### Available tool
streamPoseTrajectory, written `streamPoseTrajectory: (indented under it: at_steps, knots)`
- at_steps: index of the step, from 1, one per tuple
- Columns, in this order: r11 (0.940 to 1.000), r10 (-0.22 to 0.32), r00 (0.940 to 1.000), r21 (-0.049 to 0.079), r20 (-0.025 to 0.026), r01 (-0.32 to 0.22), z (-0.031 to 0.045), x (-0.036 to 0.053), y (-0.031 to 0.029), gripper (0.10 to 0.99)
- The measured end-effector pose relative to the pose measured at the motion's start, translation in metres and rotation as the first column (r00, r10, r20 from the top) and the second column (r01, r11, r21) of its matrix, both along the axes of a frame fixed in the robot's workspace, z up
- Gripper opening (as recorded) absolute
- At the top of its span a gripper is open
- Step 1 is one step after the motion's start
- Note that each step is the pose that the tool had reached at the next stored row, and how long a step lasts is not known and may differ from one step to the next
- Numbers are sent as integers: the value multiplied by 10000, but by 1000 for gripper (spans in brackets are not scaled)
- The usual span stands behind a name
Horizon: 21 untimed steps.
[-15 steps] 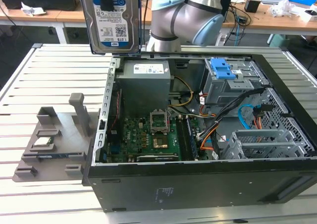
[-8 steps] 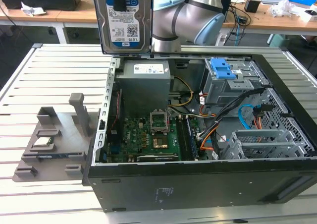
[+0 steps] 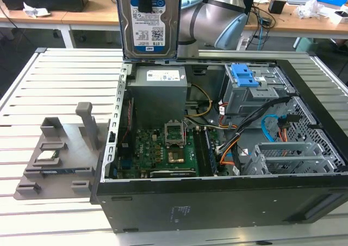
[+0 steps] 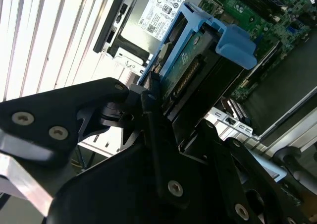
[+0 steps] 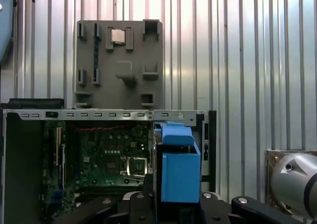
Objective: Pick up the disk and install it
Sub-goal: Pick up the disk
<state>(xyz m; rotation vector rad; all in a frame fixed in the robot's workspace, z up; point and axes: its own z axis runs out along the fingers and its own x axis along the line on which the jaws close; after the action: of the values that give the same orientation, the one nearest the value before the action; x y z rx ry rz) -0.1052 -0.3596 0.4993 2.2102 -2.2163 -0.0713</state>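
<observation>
- Fingers point(image 4: 153, 135) of the gripper point(image 3: 145, 0) are clamped on the disk point(image 3: 149, 28), which hangs upright from them above the back rim of the open computer case point(image 3: 217, 202).
- They grip one short end only, so I judge the disk could swing or slip out if the arm moves sharply.
- Right below the fingers lies the power supply box point(image 3: 160, 88); a straight descent would likely knock the disk's lower edge against it.
- Lower down and towards the exterior view's right of the fingers is the drive bay point(image 3: 244, 80) with its blue latch; the loose cables point(image 3: 234, 142) near it could snag the disk's blue rails.
- A white label with a blue band and barcodes faces outward on the disk, and the box carries a white sticker; I leave their print unread.
</observation>
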Motion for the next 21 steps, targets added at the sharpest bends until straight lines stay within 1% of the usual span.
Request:
streamPoseTrajectory:
  at_steps: [1, 4, 6, 8, 15, 17, 19, 21]
  knots:
    - [10000, -1, 10000, 0, 0, 1, 0, 28, 0, 357]
    - [10000, -1, 10000, 1, 0, 1, 0, 186, 0, 357]
    - [10000, 1, 10000, 1, 0, -1, 0, 234, 0, 357]
    - [10000, -1, 10000, 0, 0, 1, 0, 326, 0, 357]
    - [10000, 1, 10000, 0, -1, -1, 0, 515, 0, 357]
    - [10000, -1, 10000, -1, -1, 1, 0, 581, 0, 357]
    - [10000, 0, 10000, 0, 0, 0, 0, 692, 0, 357]
    - [10000, 1, 10000, 0, -1, -1, 0, 745, 0, 357]
